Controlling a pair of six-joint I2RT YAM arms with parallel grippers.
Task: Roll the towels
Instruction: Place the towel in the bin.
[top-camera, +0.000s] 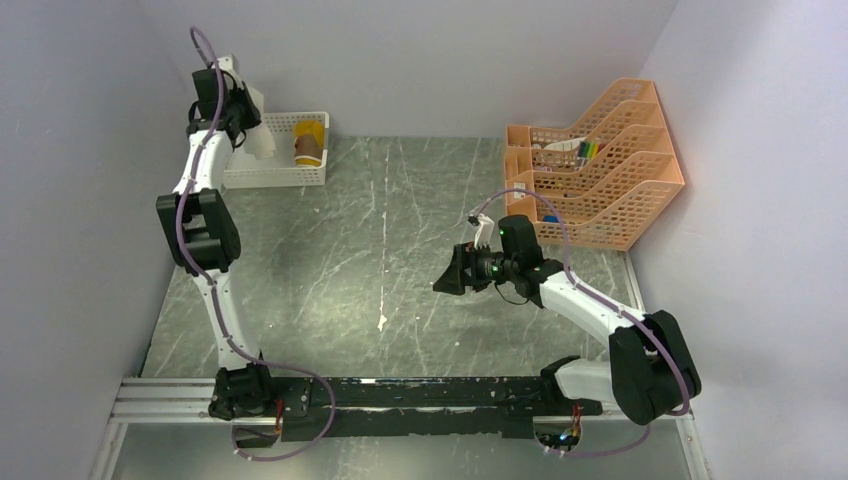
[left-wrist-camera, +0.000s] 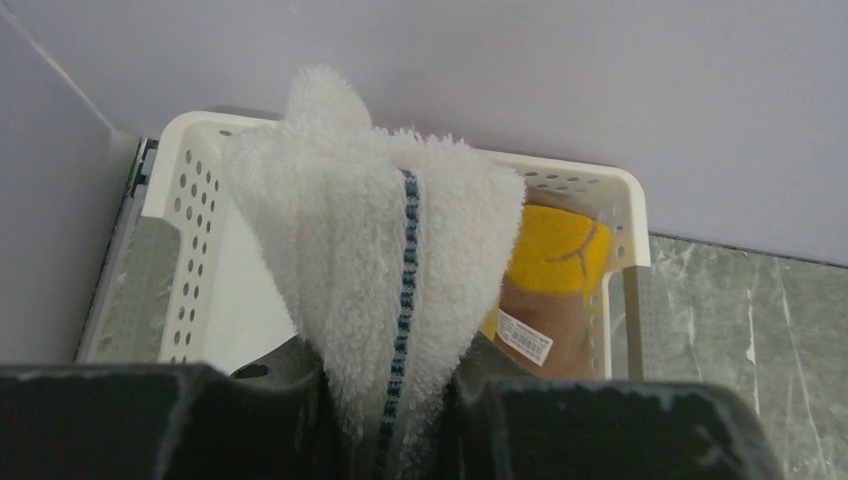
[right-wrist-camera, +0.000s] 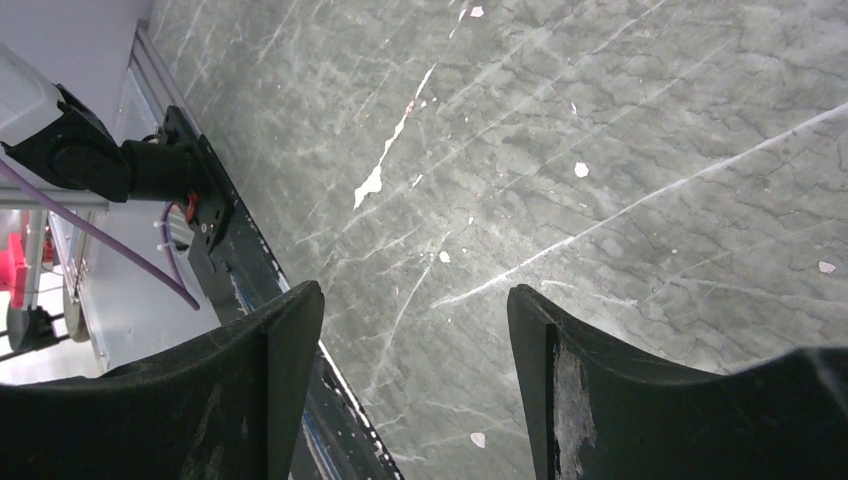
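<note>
Okay, starting with the left gripper (left-wrist-camera: 385, 425): moving at the far left, up above the white perforated basket (left-wrist-camera: 600, 185), clamped fairly narrow on the cream towel (left-wrist-camera: 380, 270). Pinches that towel by one end, bunched into a fat cone shape rather than spread flat. Runs its long axis straight out of the jaws, pointing away from the fingers and down toward the basket, with a blue stitched stripe (left-wrist-camera: 405, 300) following the same line. Shows up over the left part of the basket in the top view.

Over to the mustard-yellow towel (left-wrist-camera: 560, 250): sits rolled inside the right part of that same basket, yellow end farther, brown end nearer, with a white label (left-wrist-camera: 523, 338) on the brown part. Can't tell whether standing straight or leaning.

Then the right gripper (right-wrist-camera: 415, 300): hovering mid-table over the grey marble tabletop (right-wrist-camera: 620, 150), jaws spread wide, gripping nothing, aimed left. Well apart from both towels.

Also spotted an orange mesh file rack (top-camera: 600, 170) at the far right, against the wall.
</note>
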